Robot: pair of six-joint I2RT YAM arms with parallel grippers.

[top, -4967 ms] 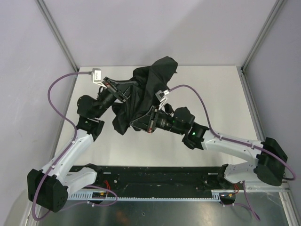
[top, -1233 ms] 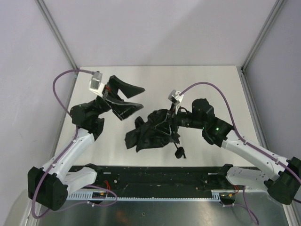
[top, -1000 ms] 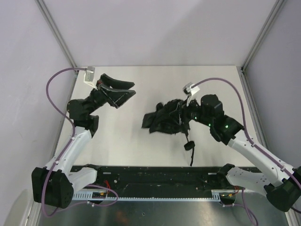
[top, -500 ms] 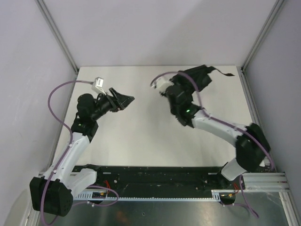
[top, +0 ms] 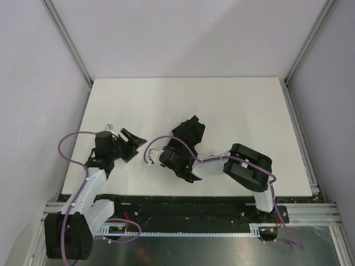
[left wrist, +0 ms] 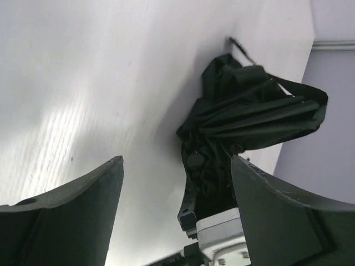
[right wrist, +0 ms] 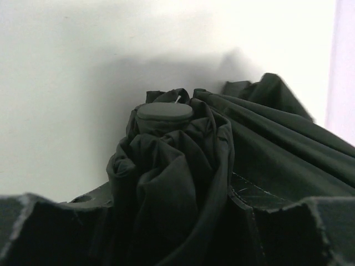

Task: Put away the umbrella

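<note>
Colour reference: umbrella (top: 187, 137) and surroundings

The umbrella is plain matte black throughout, canopy folds and round end cap (right wrist: 165, 111) alike, with no print. The table (top: 238, 105) beneath it is plain white. Left of the umbrella, the left gripper (top: 135, 147) is black; its fingers (left wrist: 72, 216) read dark grey in the wrist view. The left arm (top: 89, 185) and right arm (top: 213, 166) have white links and black joints. Further left runs a purple cable (top: 65, 145). A green light (top: 187, 164) glows just below the umbrella. The walls (top: 183, 39) behind it are pale lilac-grey.
</note>
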